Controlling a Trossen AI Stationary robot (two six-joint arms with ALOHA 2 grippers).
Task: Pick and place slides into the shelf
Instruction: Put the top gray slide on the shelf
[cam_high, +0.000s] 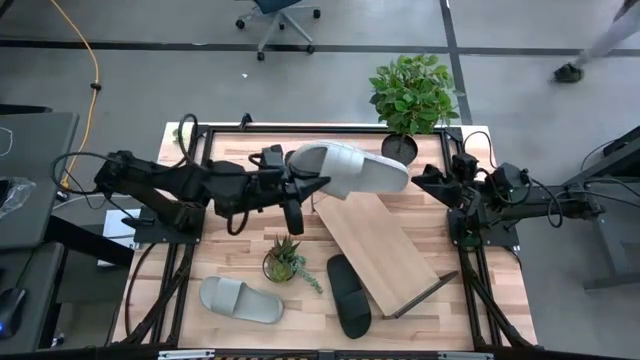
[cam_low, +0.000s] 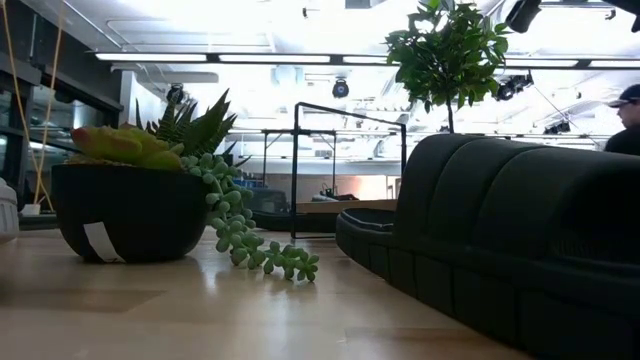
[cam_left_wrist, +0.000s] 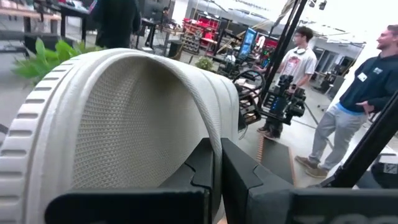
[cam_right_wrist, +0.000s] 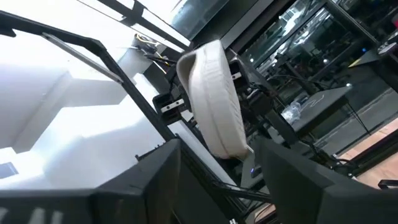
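- Your left gripper (cam_high: 300, 186) is clamped on the grey slide (cam_high: 350, 168), held above the shelf (cam_high: 380, 245)
- Your right gripper (cam_high: 425, 178) gapes empty beside its heel; the slide could pivot and drop

Held item: a light grey slide (cam_left_wrist: 124, 118), ribbed edge and woven-textured strap filling most of the frame.
Left tool (cam_left_wrist: 214, 168): its dark fingers (cam_left_wrist: 239, 177) are pressed together on the strap's edge.
Other arm: the right tool (cam_left_wrist: 283, 102) shows farther off, dark, beyond the slide.
Greenery: leaves (cam_left_wrist: 46, 59) show past the slide's rim.
Room: two people stand beyond, one in a light shirt (cam_left_wrist: 298, 59), one in a dark top (cam_left_wrist: 370, 81).
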